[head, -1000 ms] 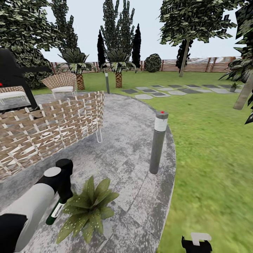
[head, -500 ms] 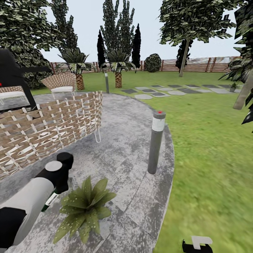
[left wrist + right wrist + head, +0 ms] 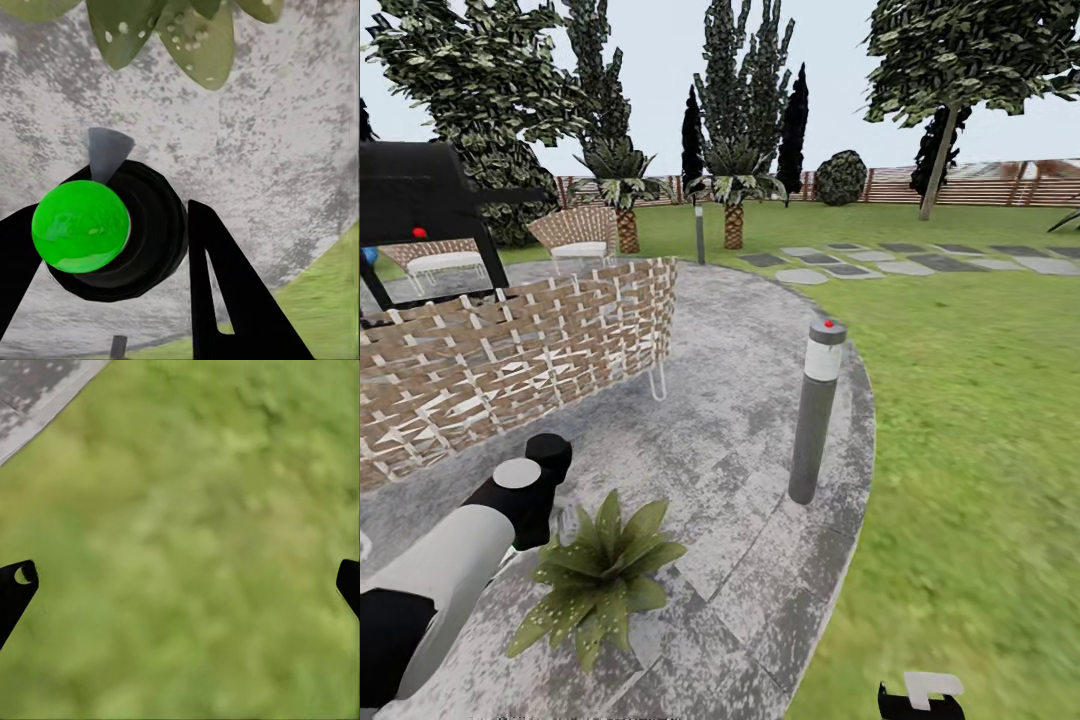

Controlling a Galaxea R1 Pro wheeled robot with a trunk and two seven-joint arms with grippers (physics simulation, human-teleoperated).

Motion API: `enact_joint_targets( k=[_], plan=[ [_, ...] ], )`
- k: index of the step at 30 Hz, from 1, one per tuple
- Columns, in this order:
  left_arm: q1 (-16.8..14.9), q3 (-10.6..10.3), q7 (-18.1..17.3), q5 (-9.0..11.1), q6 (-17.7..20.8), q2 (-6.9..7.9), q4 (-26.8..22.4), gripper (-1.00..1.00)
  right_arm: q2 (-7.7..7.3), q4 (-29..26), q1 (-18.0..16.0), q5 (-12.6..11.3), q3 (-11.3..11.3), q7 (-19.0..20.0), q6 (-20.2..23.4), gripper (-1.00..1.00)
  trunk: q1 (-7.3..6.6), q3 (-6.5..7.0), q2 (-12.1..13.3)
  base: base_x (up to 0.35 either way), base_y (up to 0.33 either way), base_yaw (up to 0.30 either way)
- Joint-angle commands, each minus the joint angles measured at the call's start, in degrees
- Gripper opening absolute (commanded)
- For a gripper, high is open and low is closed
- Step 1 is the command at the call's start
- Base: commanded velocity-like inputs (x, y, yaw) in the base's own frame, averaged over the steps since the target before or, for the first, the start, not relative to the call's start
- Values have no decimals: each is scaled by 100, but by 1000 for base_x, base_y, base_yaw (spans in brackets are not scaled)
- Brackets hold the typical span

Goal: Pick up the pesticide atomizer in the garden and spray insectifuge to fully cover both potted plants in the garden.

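Left gripper (image 3: 112, 247) clamped on pesticide atomizer (image 3: 112, 232), nozzle aimed toward potted plant (image 3: 595, 585) on grey patio (image 3: 740, 420), just beside left arm. Right gripper (image 3: 180, 585) spread apart, empty, over lawn (image 3: 195, 540). Best to keep nozzle near leaves, sweep across whole rosette, avoid tilting bottle.

atomizer (image 3: 112, 232) body hidden, lawn (image 3: 195, 555) blurred

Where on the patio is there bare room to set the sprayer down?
Bare grey paving lies between the brown woven wicker chair and the grey bollard light. It is clear of the low green rosette plant, under the left claw.
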Motion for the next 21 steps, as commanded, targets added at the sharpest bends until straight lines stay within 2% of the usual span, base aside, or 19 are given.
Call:
enact_joint_targets(
  k=[1, 4, 14, 18, 21],
  plan=[
    [-9, -32, -43, -17, 59, 3, -3, -100, 2, 7, -3, 60, -43, -10, -19, 100, -1, -5, -2, -27, -236, 278],
    [-17, -32, -43, -17, 59, 2, -3, -100, 2, 7, -3, 60, -44, -9, -19, 100, -1, -5, -2, -56, -135, 278],
    [-27, -25, -43, -5, 75, -27, -12, -100, 2, 8, -3, 60, -41, -9, -19, 100, -1, -5, -2, -6, -8, 247],
    [-31, -20, -43, 0, 120, -219, -12, -100, 2, 8, -3, 60, -41, -9, -19, 100, -1, -5, -2, 0, -12, 29],
    [-31, -15, -43, 3, 135, -337, -12, -100, 2, 8, -3, 60, -41, -9, -19, 100, -1, -5, -2, 0, -191, 3]
  ],
)
